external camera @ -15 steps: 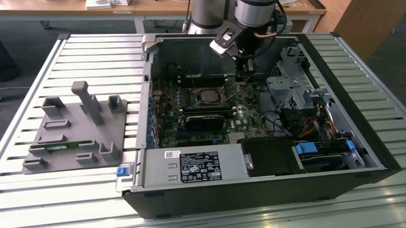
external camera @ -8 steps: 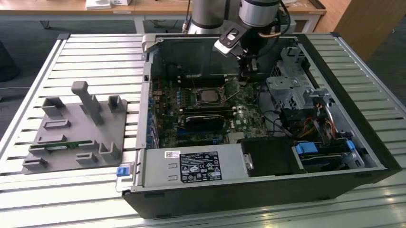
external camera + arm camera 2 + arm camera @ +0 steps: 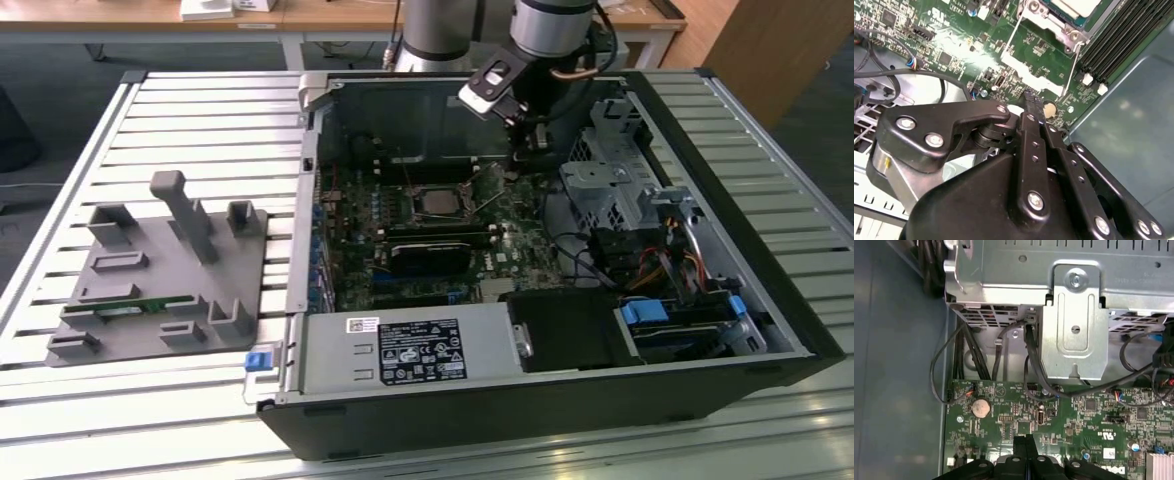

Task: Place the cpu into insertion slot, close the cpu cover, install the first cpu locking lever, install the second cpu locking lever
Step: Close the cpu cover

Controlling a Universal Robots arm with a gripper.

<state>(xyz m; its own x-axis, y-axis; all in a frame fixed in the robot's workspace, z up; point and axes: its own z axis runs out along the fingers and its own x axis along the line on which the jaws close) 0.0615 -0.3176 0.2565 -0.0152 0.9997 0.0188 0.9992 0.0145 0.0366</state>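
Observation:
In the exterior view the open computer case holds the green board, with the insertion slot (image 3: 438,200) near its middle. A pale grey square, the cpu (image 3: 1078,5), lies in the slot (image 3: 1066,22). The cpu cover (image 3: 1030,75) is a silver frame swung open away from the slot, and the board shows through its opening. Thin wire levers (image 3: 1074,65) run along its sides. My gripper (image 3: 525,160) hangs at the exterior view's right of the slot. In both wrist views its black fingers press together, with the gripper (image 3: 1031,97) just above the cover's far edge and over the board (image 3: 1025,440), holding nothing.
A grey metal drive cage (image 3: 614,180) with black cables (image 3: 979,355) stands close beside the gripper. Long black memory slots (image 3: 1114,40) lie beside the socket. A coin cell (image 3: 981,408) sits on the board. The power supply (image 3: 407,350) and a grey parts fixture (image 3: 160,270) are further off.

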